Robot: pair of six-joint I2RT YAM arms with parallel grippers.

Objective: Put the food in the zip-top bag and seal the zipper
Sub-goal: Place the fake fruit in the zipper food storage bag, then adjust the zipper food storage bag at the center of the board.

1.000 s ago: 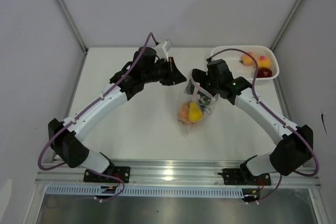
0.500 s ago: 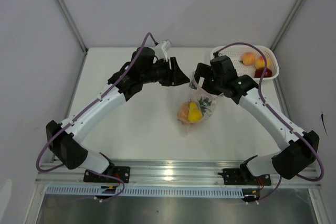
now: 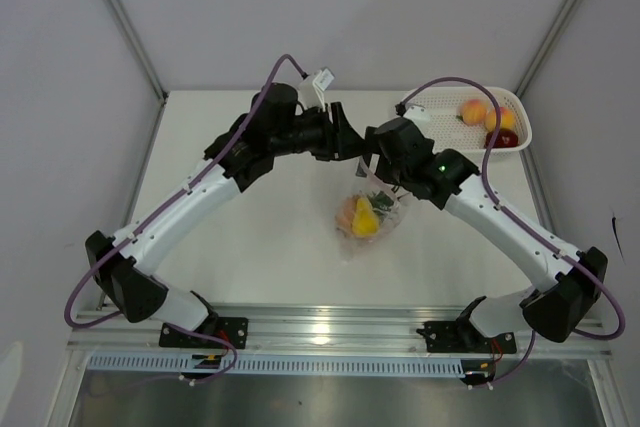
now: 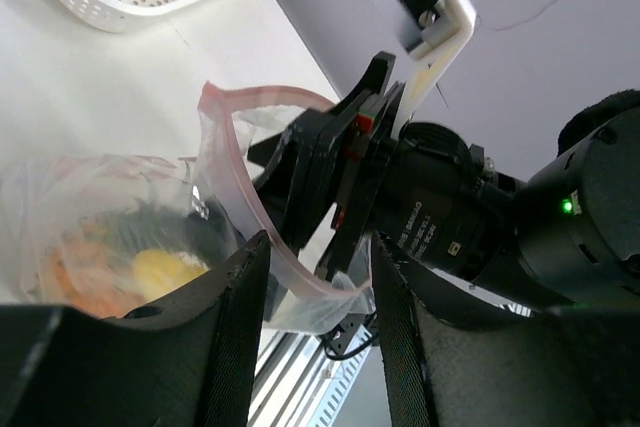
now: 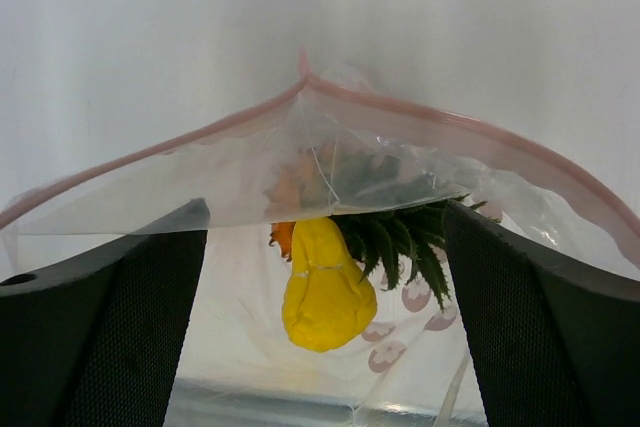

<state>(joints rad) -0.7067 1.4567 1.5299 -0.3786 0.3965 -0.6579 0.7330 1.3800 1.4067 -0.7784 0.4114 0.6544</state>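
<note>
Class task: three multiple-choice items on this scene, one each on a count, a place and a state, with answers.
1. How many fruits lie in the basket? A one, B three, C six
2. Where is the yellow fruit? A in the bag, B in the basket, C outside both
3. The zipper is: A sealed, B open, C torn off
Answers: 1 B, two peaches and an apple show; 2 A, it is seen through the clear plastic; 3 B, the strip forms a wide loop.
</note>
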